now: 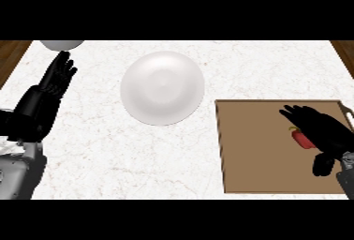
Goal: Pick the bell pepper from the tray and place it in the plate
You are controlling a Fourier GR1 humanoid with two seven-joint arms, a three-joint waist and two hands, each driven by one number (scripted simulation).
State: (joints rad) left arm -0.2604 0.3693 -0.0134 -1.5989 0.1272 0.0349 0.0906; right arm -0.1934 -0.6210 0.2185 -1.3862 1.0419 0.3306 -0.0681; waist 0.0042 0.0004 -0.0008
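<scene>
A red bell pepper (301, 139) lies on the brown tray (257, 150) at the right, mostly hidden under my right hand (322, 127). That hand hovers over the pepper with fingers spread and straight, pointing up-left; its thumb hangs below near the tray's right side. A white plate (163, 87) sits on the counter to the left of the tray, with nothing on it. At the far left my left hand (56, 77) rests open, fingers up, away from both.
A white rounded object (62, 44) shows at the counter's top left edge, just above the left hand's fingers. Dark wood borders the marble counter at the top corners. The tray's right edge has a light handle (347, 112).
</scene>
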